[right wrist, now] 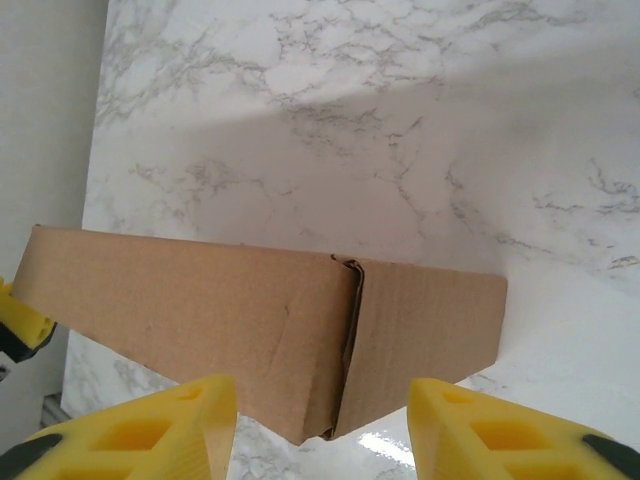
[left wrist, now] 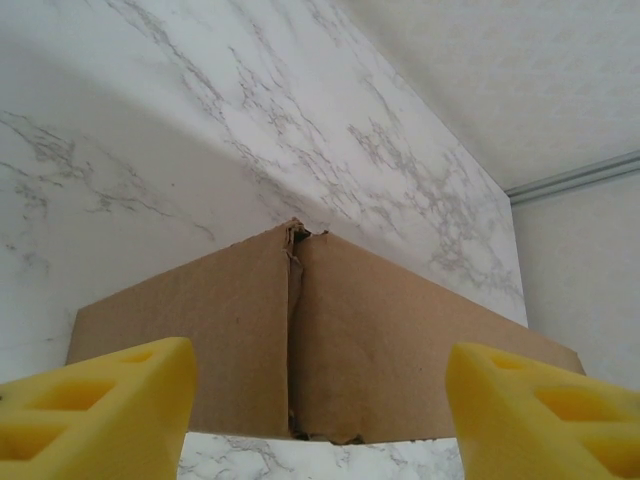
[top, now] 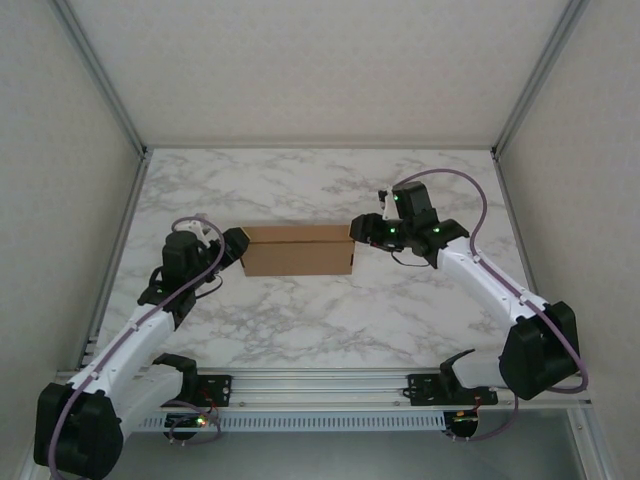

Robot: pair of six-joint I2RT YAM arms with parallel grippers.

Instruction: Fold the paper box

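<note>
Your paper box [top: 298, 250] lies mid-surface [top: 300, 330], long axis running left to right, with the spread left jaws just off its left end and the spread right jaws just off its right, neither arm nearer.

The left arm [top: 130, 345] and right arm [top: 490, 285] are built of white tubular links between bulky black joint housings. A lilac cable [top: 484, 205] loops along each arm. Small green lights [top: 392, 232] glow on the right wrist. The left gripper [left wrist: 320, 350] and right gripper [right wrist: 320, 388] carry bright yellow fingers [left wrist: 100, 410] moulded with rectangular recesses. The bases [top: 180, 378] are black.
</note>
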